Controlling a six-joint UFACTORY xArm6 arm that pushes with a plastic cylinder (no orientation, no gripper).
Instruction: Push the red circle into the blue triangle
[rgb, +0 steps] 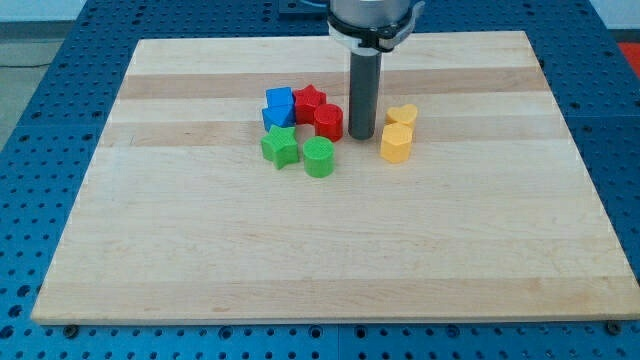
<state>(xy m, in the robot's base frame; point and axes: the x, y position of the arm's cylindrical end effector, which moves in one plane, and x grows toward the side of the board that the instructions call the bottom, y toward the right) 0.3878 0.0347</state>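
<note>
The red circle (329, 121) sits on the wooden board, just left of my tip (361, 136); they look touching or nearly so. A red star (311, 101) lies just up-left of the circle, touching it. The blue triangle-like block (278, 106) lies left of the red star, touching it. My rod comes down from the view's top, and its tip rests between the red circle and the yellow blocks.
A green star (281, 147) and a green circle (319, 157) lie just below the red and blue blocks. Two yellow blocks (399, 133) stand right of my tip, one above the other. The board's (320, 250) edges border a blue perforated table.
</note>
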